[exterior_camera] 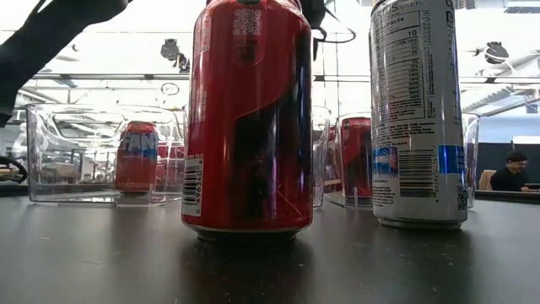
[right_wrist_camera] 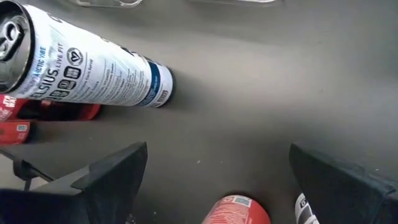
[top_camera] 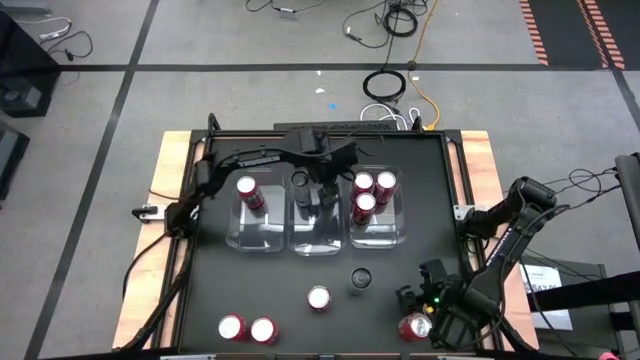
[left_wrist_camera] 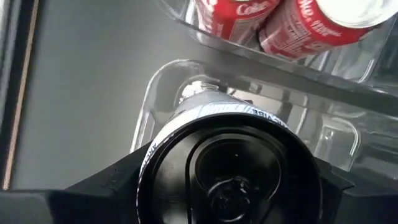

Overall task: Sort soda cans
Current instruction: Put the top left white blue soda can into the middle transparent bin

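On the black matte table (top_camera: pixel 250 290), three clear, glossy plastic bins are sitting in a row. The left bin (top_camera: pixel 262 232) is holding one upright red can (top_camera: pixel 247 188) with a silvery round top. Over the middle bin (top_camera: pixel 322 235), the left gripper (top_camera: pixel 312 192) is gripping a dark-topped can (left_wrist_camera: pixel 230 180), a pale cylinder with printed lettering, its fingers clenched on both sides of the rim. The right bin (top_camera: pixel 385 232) is containing three red cans (top_camera: pixel 372 190) standing close together.

Nearer the front, two red cans (top_camera: pixel 247 328) are standing side by side, another red can (top_camera: pixel 319 297) is standing alone, and a dark-topped silver can (top_camera: pixel 360 279) is standing just beside it. At the front right, the right gripper (top_camera: pixel 425 318) is hovering with fingers spread wide, released, above a red can (top_camera: pixel 412 326) with a shiny curved shoulder.
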Controlling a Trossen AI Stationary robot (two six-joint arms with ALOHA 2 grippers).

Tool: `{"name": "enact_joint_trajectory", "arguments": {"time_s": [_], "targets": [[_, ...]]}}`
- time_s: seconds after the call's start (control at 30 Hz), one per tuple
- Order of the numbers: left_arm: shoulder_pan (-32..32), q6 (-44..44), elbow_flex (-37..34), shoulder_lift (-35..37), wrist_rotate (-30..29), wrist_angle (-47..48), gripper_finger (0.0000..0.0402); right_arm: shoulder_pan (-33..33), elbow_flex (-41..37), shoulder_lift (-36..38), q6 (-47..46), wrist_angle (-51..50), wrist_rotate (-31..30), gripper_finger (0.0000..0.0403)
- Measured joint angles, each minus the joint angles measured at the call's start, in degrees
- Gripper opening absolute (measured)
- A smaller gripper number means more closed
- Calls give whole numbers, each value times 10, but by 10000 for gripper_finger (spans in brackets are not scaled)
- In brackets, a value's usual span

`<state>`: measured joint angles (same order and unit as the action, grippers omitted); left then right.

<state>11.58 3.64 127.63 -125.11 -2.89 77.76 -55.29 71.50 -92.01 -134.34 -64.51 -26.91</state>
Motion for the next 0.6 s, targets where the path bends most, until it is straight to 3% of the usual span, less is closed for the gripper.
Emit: {"name": "enact_joint_trajectory", "arguments": {"time_s": [0.6], "targets": [[21, 5, -63, -2, 18, -44, 286, 6, 0, 0, 4, 0, 2, 384]]}}
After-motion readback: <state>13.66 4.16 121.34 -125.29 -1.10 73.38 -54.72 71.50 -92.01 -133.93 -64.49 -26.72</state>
